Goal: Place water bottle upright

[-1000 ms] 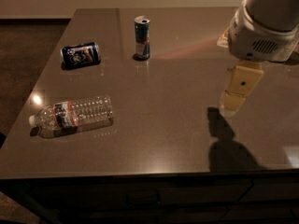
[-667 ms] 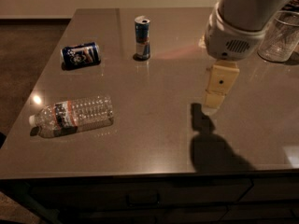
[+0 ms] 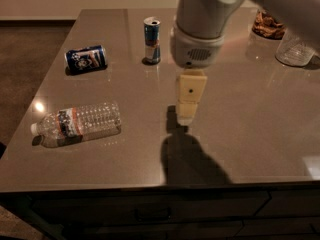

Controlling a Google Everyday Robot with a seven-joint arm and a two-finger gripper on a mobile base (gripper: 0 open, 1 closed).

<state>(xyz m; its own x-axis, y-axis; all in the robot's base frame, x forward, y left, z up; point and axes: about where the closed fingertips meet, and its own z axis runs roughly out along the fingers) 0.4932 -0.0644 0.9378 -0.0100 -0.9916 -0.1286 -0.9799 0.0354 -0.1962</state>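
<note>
The water bottle [image 3: 77, 123] lies on its side at the front left of the brown table [image 3: 250, 114]. Its white cap points left and its dark and orange label band sits near the cap end. My gripper [image 3: 187, 108] hangs over the middle of the table, to the right of the bottle and well apart from it. Its cream-coloured fingers point down toward the table top and it holds nothing that I can see.
A blue soda can [image 3: 86, 59] lies on its side at the back left. A slim blue-and-silver can [image 3: 152, 40] stands upright behind the gripper. A clear glass [image 3: 295, 49] and a jar [image 3: 266, 24] stand at the back right.
My arm and gripper have moved left, from the right side of the table toward its middle and nearer the bottle. The bottle and cans have not moved.
</note>
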